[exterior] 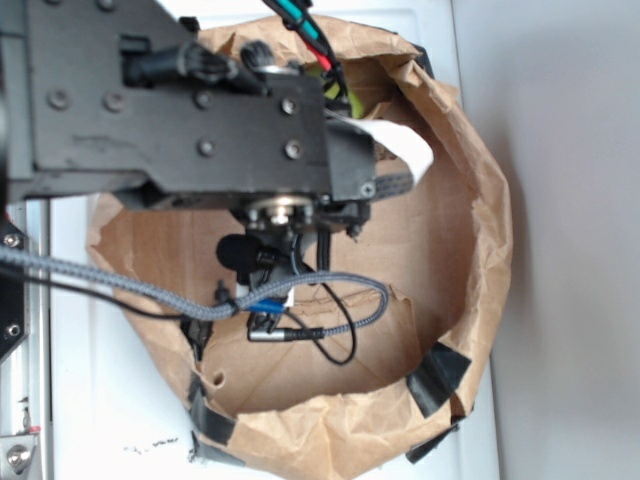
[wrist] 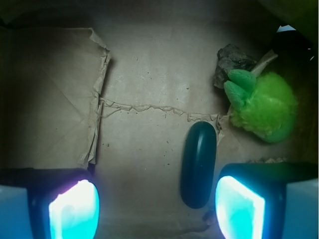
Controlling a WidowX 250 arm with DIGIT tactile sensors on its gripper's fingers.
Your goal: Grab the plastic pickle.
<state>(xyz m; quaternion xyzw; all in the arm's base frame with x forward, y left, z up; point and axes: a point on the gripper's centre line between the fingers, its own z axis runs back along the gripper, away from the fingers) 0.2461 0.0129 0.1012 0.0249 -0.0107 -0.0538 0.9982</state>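
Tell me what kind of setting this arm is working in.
Probably a lab test rig, not a home: a torn brown paper bag patched with black tape serves as a bin on a white table, holding toys like the plastic pickle and a fuzzy green toy, under the open gripper.

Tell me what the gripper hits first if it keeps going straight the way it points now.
Most likely the plastic pickle. In the wrist view it lies on the brown paper between the open fingers of the gripper, close to the right one. That finger might clip it first; depth is unclear.
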